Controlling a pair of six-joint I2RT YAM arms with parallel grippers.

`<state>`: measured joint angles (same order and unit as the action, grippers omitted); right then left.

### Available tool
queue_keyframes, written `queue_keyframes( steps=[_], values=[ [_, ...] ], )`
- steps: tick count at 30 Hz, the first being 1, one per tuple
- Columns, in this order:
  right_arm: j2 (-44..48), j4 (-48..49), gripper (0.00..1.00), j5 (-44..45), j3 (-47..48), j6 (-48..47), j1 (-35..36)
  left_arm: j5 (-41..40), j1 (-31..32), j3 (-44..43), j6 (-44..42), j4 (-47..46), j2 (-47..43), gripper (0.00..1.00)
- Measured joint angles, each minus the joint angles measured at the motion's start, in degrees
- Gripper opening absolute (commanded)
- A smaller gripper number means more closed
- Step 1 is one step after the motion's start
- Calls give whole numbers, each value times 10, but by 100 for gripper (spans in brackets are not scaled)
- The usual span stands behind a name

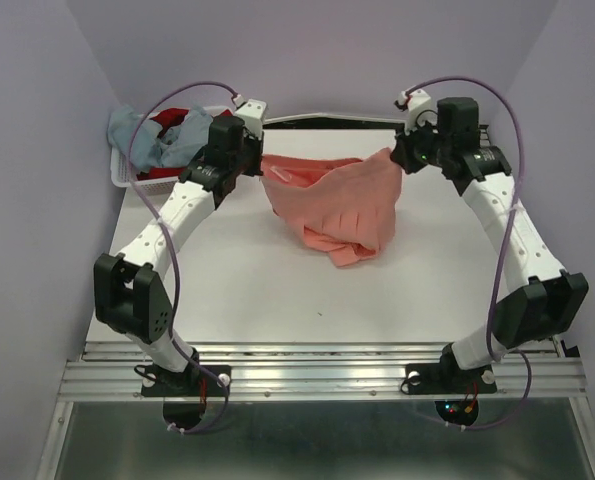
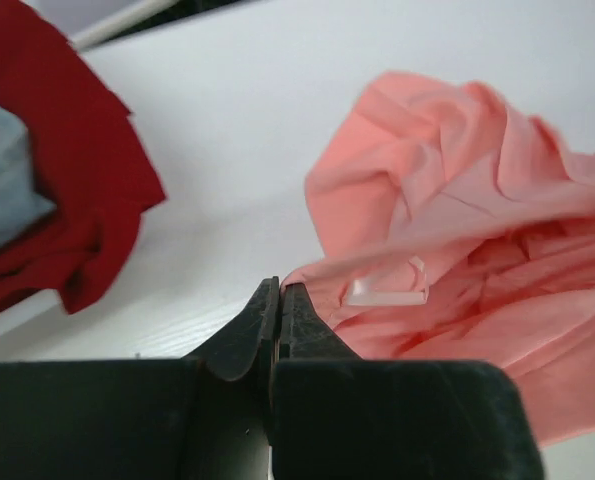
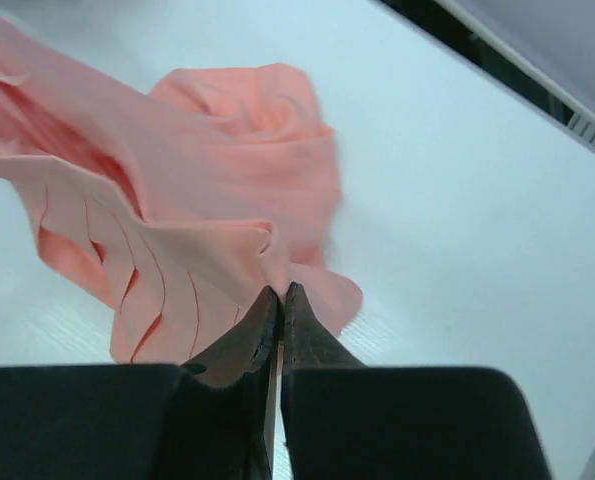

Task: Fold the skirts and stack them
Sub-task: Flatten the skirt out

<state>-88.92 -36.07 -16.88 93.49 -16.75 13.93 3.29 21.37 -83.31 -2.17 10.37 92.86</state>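
The salmon-pink pleated skirt (image 1: 337, 200) hangs stretched between my two grippers above the table's far half, its lower part bunched on the table. My left gripper (image 1: 261, 160) is shut on the skirt's left corner; in the left wrist view its jaws (image 2: 279, 287) pinch the cloth (image 2: 457, 250) beside a white label (image 2: 387, 290). My right gripper (image 1: 397, 155) is shut on the right corner, and its jaws (image 3: 281, 290) pinch the pleated cloth (image 3: 207, 200). The dark red skirt (image 1: 175, 122) and the blue-grey skirt (image 1: 137, 135) lie in the basket; both also show in the left wrist view (image 2: 77, 190), (image 2: 2, 170).
A white mesh basket (image 1: 127, 178) stands at the table's far left corner, close behind my left arm. The white table (image 1: 277, 290) is walled by pale purple panels on the left, back and right. A metal rail runs along the near edge.
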Motion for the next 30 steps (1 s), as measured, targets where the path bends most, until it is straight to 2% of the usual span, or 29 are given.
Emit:
queue_keyframes(
  steps=[2,7,12,19,23,30],
  values=[
    [22,7,1,0,0,5,-27,-40,1,0,10,-12,-22,0],
    [74,27,1,-16,-5,19,-55,-75,21,-1,21,-29,-56,0],
    [130,40,1,-25,-14,26,-78,-26,30,2,-16,-28,-88,0],
    [140,57,1,-33,-15,28,-99,28,34,3,-94,-18,-139,0],
    [94,94,1,-30,-7,34,-111,31,34,-51,-119,-5,-91,0],
    [-110,146,1,11,129,65,-137,25,29,-276,-138,14,123,0]
  ],
)
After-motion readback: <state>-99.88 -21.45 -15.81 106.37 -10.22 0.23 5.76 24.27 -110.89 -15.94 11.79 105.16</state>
